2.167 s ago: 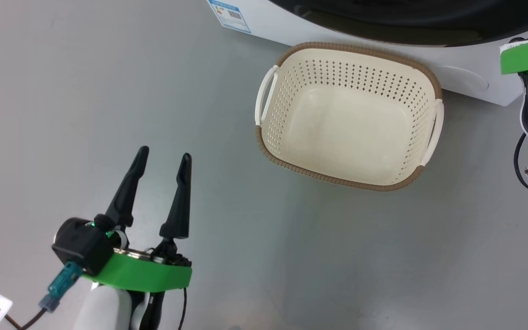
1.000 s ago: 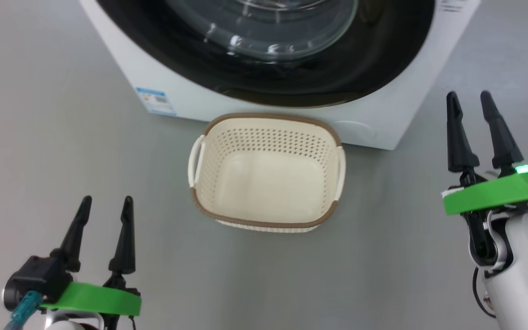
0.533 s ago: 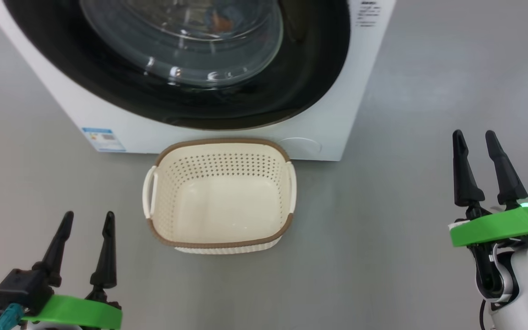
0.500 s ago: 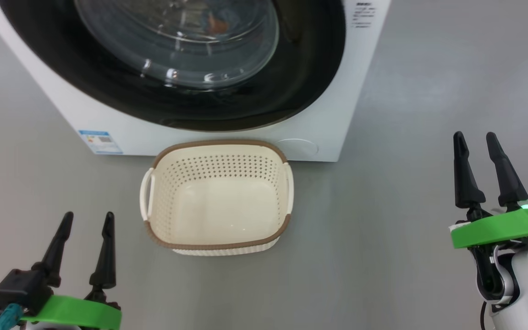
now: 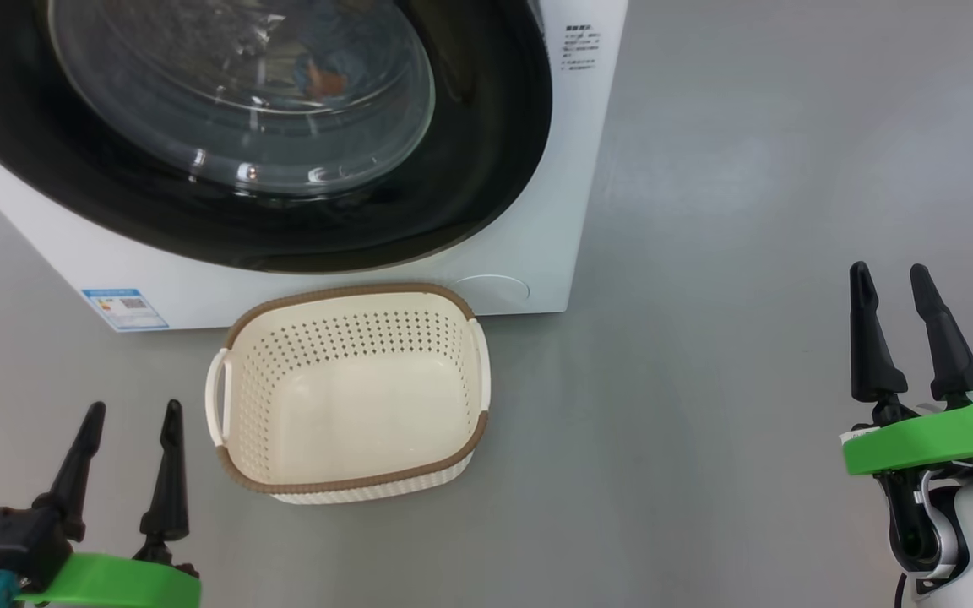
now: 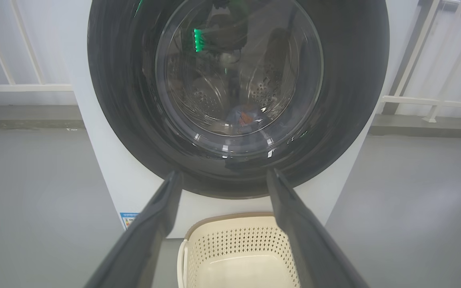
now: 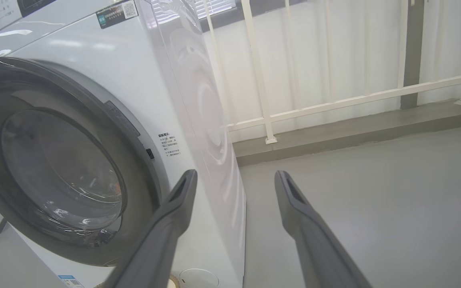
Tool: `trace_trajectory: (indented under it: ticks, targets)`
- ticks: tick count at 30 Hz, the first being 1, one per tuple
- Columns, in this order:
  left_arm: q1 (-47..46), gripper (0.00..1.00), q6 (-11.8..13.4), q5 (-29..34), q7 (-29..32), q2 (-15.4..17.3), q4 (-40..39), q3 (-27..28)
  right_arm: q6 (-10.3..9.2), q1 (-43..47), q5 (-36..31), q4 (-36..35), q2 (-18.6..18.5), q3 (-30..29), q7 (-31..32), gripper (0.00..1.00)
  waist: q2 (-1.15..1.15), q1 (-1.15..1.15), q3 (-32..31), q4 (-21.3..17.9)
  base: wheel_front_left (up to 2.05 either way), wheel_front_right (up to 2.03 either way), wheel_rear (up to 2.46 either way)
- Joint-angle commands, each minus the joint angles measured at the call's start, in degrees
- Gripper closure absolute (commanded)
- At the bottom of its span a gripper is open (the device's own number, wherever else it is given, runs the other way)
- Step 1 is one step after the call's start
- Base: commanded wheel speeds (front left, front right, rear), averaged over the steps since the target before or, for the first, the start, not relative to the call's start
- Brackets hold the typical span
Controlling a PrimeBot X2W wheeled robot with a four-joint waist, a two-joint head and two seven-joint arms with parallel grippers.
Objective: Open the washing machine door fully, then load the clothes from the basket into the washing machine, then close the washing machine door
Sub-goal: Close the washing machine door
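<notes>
Before white washing machine (image 5: 575,211), cream perforated basket (image 5: 351,338), black door (image 5: 491,152) closed, left pincer (image 5: 133,409), right pincer (image 5: 888,272) both spread.

Two dark fingers (image 6: 150,228) of the left gripper (image 6: 223,173), spread apart, frame the closed washing machine door (image 6: 354,80), a garment (image 6: 246,118) visible behind its glass, above a cream basket (image 6: 238,256) on the grey floor (image 6: 34,200).

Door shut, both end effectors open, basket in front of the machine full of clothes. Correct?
No: the basket is empty, per the head view. The washing machine door is shut; left end effector and right end effector are open.
</notes>
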Motion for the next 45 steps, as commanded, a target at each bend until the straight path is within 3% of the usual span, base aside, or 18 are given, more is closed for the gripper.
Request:
trace_trajectory:
  ticks: [1, 45]
  targets:
    - [-0.31, 0.00, 0.03, 0.50, -0.37, 1.80, -0.72, 2.25, 0.00, 0.60, 0.30, -1.68, -0.80, 0.57, -0.28, 0.00, 0.00, 0.00, -0.24, -0.47, 0.00, 0.00, 0.00]
    - [1.43, 0.00, 0.03, 3.50, -0.37, -0.13, -1.11, 7.21, 0.00, 3.72, -0.38, -3.09, 0.44, -1.22, -0.28, 0.00, 0.00, 0.00, -0.87, -0.32, 0.00, 0.00, 0.00]
